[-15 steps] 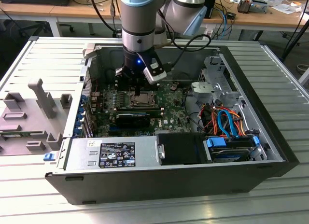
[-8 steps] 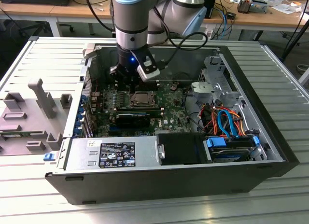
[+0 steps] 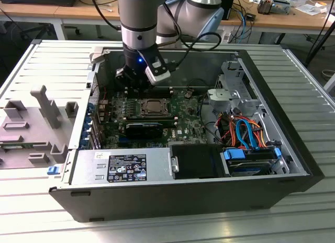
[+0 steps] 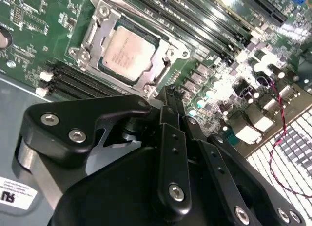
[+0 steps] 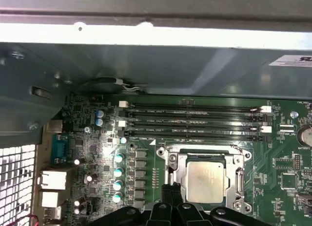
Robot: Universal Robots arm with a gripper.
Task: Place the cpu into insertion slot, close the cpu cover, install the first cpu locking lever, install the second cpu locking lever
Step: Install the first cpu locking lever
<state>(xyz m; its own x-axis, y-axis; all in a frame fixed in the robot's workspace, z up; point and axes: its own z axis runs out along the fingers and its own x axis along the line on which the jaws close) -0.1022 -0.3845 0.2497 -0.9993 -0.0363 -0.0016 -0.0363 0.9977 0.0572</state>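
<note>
The cpu sits level in the insertion slot, metal top up. The cpu cover lies flat over the slot and frames the chip. The chip's top shows through the cover's cut-out.

Gripper: fingers drawn together, no gap seen between the tips, nothing visibly pinched. The tips stand just beside the insertion slot, at the outer edge of the cover's frame and off the chip itself. Whether they touch the frame or any wire lever there, I cannot tell. I also cannot tell whether the levers around the slot are latched.

Long black memory slots run along both sides of the insertion slot, well apart from the tips.

In the exterior view the arm stands over the green board inside the open computer case. The gripper body there is just beyond the slot, toward the exterior view's left.
</note>
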